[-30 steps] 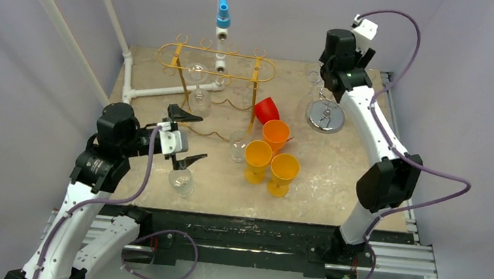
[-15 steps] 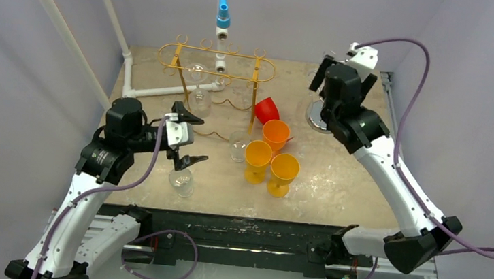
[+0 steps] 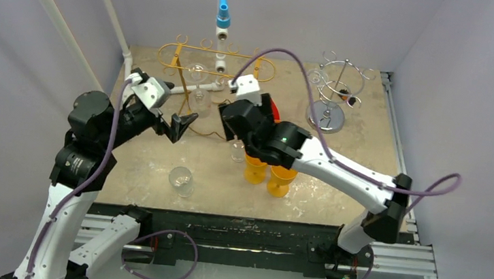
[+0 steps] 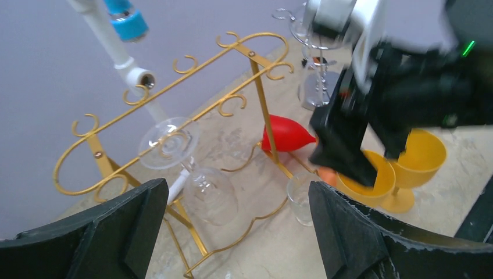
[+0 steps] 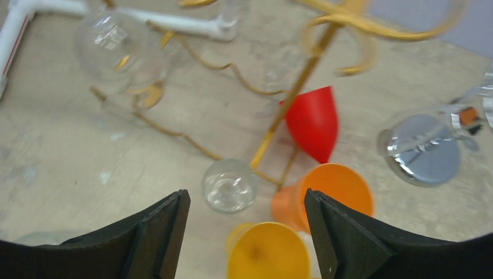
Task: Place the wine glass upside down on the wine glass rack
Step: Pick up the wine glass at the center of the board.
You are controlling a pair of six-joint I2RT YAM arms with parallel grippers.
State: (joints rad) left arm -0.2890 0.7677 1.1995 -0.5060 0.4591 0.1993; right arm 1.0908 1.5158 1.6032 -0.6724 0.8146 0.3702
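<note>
Left gripper (image 4: 238, 200), right gripper (image 5: 247, 203), both spread wide, empty

the rack (image 4: 263, 110) was gold, the table (image 5: 70, 157) mottled beige; there was a red cup (image 5: 314, 123), an orange cup (image 5: 334, 186), yellow cups (image 3: 256, 159).

Rack (image 3: 216, 61): set at the back of the desk (image 3: 336, 182), left of centre.
Hanging glass (image 4: 212, 195): hung upside down in the rack, toward its left end.
Tree stand (image 3: 330, 96): placed back right, well apart from the rack.
Tipped cup (image 5: 314, 125): laid beside the rack's right post, apparently touching it.
Upright cups (image 3: 283, 177): grouped just before the tipped cup.
Small glass (image 5: 228, 185): stood left of the cups.
Lone glass (image 3: 181, 179): stood near the front edge, left.
</note>
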